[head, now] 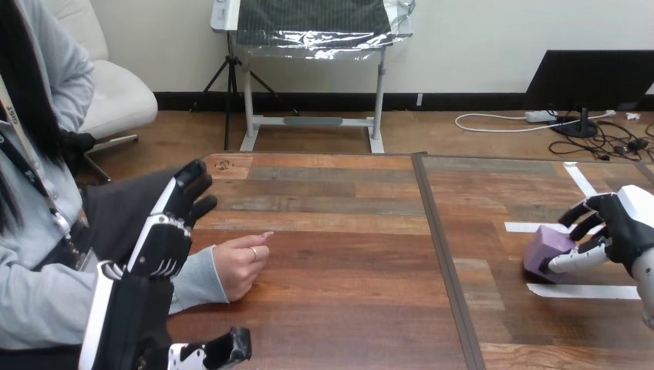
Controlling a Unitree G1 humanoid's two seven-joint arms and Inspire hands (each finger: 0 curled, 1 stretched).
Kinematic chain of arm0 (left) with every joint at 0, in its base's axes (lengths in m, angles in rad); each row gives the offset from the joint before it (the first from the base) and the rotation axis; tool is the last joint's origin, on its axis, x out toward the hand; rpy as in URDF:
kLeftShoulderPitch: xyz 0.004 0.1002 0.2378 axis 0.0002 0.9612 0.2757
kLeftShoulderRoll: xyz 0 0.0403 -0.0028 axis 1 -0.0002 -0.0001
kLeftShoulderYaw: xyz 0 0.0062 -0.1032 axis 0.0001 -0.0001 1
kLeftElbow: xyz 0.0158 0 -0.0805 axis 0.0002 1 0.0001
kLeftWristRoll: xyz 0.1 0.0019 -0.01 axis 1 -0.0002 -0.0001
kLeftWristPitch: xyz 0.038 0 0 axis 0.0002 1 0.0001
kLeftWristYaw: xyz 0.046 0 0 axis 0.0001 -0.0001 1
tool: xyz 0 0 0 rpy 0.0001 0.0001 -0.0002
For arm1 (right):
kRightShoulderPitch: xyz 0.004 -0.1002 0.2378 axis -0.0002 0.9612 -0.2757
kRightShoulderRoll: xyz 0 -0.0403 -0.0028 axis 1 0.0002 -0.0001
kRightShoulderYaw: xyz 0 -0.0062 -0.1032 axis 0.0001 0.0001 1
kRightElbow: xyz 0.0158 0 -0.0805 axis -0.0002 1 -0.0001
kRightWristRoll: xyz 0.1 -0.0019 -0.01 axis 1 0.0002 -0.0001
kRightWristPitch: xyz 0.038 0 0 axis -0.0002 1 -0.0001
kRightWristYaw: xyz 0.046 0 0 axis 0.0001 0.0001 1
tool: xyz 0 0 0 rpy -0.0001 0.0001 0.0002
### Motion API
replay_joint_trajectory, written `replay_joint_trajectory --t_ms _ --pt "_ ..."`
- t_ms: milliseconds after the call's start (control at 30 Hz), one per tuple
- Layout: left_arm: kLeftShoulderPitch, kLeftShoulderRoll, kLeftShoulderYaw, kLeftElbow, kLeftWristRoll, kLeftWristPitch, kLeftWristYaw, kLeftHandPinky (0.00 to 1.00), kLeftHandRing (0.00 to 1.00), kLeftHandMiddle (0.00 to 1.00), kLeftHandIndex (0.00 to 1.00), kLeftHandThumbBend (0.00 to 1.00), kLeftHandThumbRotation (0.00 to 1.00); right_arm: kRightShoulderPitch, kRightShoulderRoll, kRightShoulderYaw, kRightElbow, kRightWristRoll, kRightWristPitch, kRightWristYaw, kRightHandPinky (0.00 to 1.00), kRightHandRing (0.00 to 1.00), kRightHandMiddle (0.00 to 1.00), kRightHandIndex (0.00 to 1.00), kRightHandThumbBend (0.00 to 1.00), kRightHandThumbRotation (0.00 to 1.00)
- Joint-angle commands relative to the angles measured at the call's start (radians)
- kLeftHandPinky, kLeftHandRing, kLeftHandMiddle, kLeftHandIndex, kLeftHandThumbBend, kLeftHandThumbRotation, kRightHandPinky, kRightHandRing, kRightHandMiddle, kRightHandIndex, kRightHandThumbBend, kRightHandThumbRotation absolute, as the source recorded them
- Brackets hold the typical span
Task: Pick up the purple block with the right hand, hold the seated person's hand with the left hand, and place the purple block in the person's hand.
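Position of purple block (544,250): right-hand panel of the wooden table (339,231), close to the right edge, about midway between the far and near edges. It lies between two white tape strips (582,291), with a third strip set at an angle toward the far right corner. Shape is near-cubic with softened corners and a matte, smooth face, so no clear long axis. It sits tilted, its lighter face turned up and toward the left edge. Contact with the wood underneath: cannot tell.

Right hand (621,227) comes in from the right edge and is half open at the block, with black fingers (584,213) raised above and beyond it and the thumb touching its right side.

A dark seam (443,254) runs from far edge to near edge and splits the plank-grain top into two panels. Bare wood lies open on both sides of it, between the block and the person's hand (241,268).

That hand rests on the table near the left edge, loosely curled, with the grey sleeve (197,279) behind it.

Left hand (163,235) hangs over the sleeve, fingers straight and pointing toward the far edge, grasping nothing.
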Motion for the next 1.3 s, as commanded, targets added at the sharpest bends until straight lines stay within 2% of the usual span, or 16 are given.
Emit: replay_joint_trajectory --t_ms 0,367,633,967,1267 --pt "-0.011 0.001 0.008 -0.075 0.000 0.017 0.003 0.87 0.93 0.94 0.91 1.00 0.63 -0.003 0.030 0.022 0.005 -0.013 0.018 -0.007 0.46 0.50 0.55 0.56 0.87 0.00" --pt "0.006 -0.007 0.015 -0.103 0.011 0.034 0.007 0.86 0.93 0.94 0.91 1.00 0.63 -0.009 0.045 0.027 0.004 -0.008 0.050 -0.015 0.41 0.46 0.51 0.53 0.85 0.00" --pt "0.000 -0.021 0.022 -0.101 0.031 0.029 0.014 0.85 0.92 0.94 0.91 1.00 0.64 -0.017 0.051 0.035 0.003 -0.014 0.074 -0.028 0.40 0.46 0.51 0.54 0.85 0.00" --pt "-0.009 -0.020 0.011 -0.094 0.023 0.037 0.008 0.86 0.93 0.95 0.92 1.00 0.64 -0.032 0.056 0.038 -0.002 -0.012 0.107 -0.016 0.42 0.49 0.55 0.57 0.84 0.01" --pt "-0.033 -0.018 0.004 -0.066 0.014 0.026 -0.003 0.88 0.94 0.95 0.92 1.00 0.63 -0.035 0.054 0.030 -0.008 0.000 0.104 -0.009 0.44 0.52 0.58 0.60 0.86 0.07"
